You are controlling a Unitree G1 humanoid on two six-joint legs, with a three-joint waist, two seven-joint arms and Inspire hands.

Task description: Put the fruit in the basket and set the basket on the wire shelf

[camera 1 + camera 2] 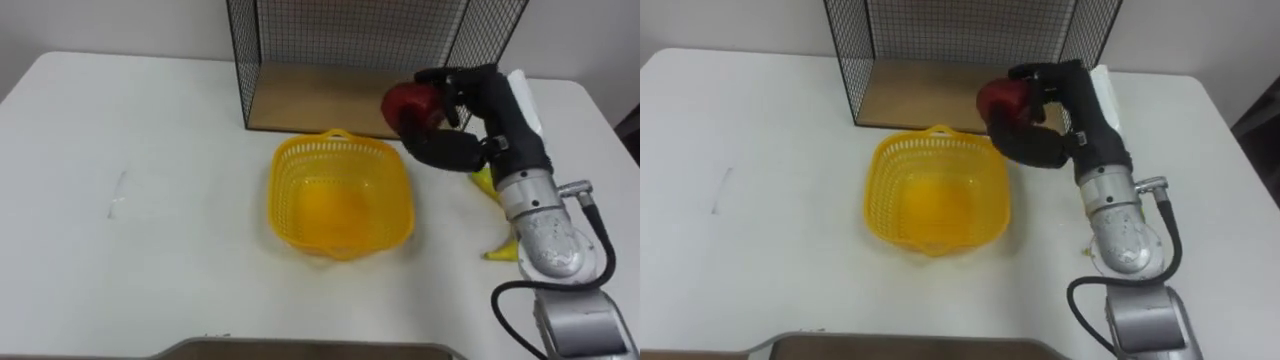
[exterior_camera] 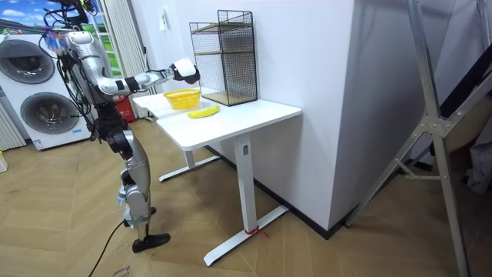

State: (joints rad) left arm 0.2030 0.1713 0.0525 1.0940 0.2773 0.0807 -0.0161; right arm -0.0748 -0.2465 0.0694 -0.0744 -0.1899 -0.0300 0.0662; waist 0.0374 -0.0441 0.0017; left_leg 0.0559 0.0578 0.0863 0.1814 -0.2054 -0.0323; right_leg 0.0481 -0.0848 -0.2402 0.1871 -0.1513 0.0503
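My right robot hand (image 1: 452, 143) is clamped on the round red apple (image 1: 405, 103) beside the yellow plastic basket (image 1: 340, 190). The yellow banana (image 1: 503, 250) and shelving are pending.

Yellow plastic basket (image 1: 290, 215): latticed walls, small handle loops on the rim, upright, mouth up, holding no fruit.

Red apple (image 1: 405, 103): glossy, clasped in the curled dark fingers of the right hand (image 1: 450, 145), held in the air just past the basket's far right corner, clear of the rim.

Banana (image 2: 204, 112): yellow, lying flat to the right of the basket, apart from it, largely hidden behind the forearm in the eye views.

Black wire shelf (image 1: 300, 50): mesh walls over a wooden base board, standing upright directly behind the basket, open front toward it; two tiers tall in the room view.
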